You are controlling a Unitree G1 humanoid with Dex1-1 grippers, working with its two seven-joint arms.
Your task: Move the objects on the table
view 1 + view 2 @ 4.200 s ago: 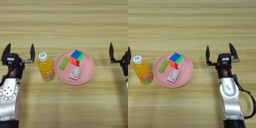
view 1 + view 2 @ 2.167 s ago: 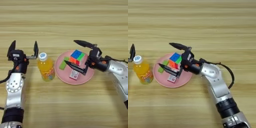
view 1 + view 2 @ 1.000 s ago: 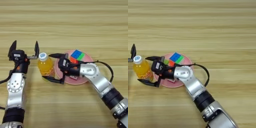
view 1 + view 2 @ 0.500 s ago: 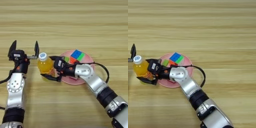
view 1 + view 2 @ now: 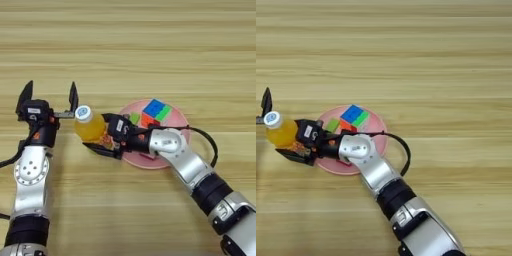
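The orange-juice bottle (image 5: 90, 126) with its white cap (image 5: 83, 113) leans to the left, just left of the round pink plate (image 5: 177, 120). My right gripper (image 5: 98, 138) reaches across the plate and is shut on the bottle's lower part; one black finger (image 5: 102, 151) runs under it. On the plate lie the multicoloured puzzle cube (image 5: 156, 111) and the green bar (image 5: 134, 118). The right arm hides the pink-and-white box. My left gripper (image 5: 48, 97) stands open just left of the cap, apart from it.
The wooden table (image 5: 150, 50) stretches far behind and to the right of the plate. My right forearm (image 5: 381, 180) crosses the table from the lower right to the plate's front edge.
My right gripper has slid left over the plate's front and closed on the bottle's base. The bottle has tipped from upright to a leftward lean. The left arm has moved slightly to the right.
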